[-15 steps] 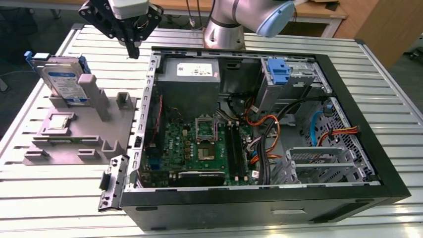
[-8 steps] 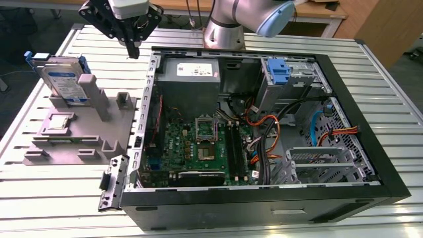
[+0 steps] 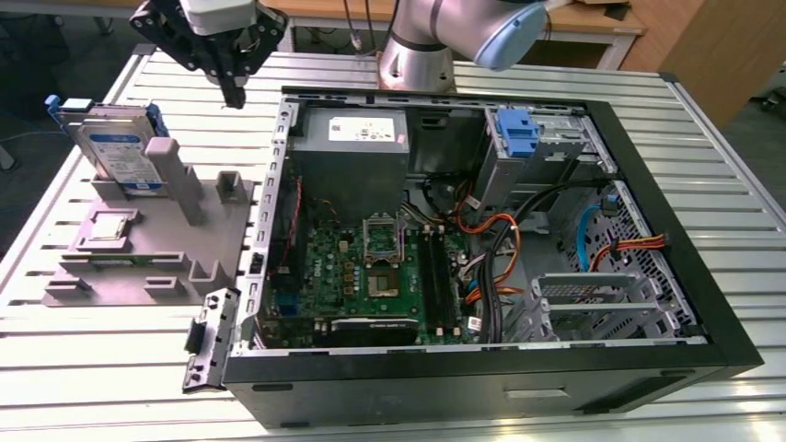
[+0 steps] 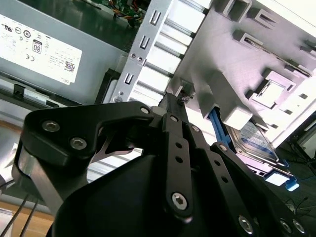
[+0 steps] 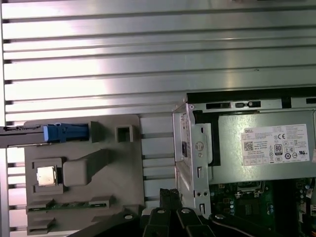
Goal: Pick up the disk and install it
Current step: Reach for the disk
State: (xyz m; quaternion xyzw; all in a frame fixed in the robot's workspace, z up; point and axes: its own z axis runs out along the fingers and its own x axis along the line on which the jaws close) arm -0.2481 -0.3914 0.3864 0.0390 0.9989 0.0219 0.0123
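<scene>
The disk (image 3: 117,147) stands upright on its edge in a slot of a grey fixture (image 3: 147,241) at the exterior view's left, with blue rails around its silver body and a white-and-blue label facing out. In the second wrist view the disk (image 4: 253,142) lies past the fixture's posts. In the first wrist view the disk (image 5: 63,132) is edge-on, showing its blue rail. My gripper (image 3: 232,95) hangs above the table between the disk and the computer case, apart from both. Its fingers (image 4: 173,106) are shut with nothing between them, and the gripper (image 5: 170,195) points down beside the case wall.
An open computer case (image 3: 687,304) lies on the slatted table, holding a grey power supply (image 3: 356,138), a motherboard (image 3: 368,267), cables and a drive bay with a blue bracket (image 3: 518,133). A small square chip (image 3: 110,227) sits on the fixture. The arm's base (image 3: 411,55) stands behind the case.
</scene>
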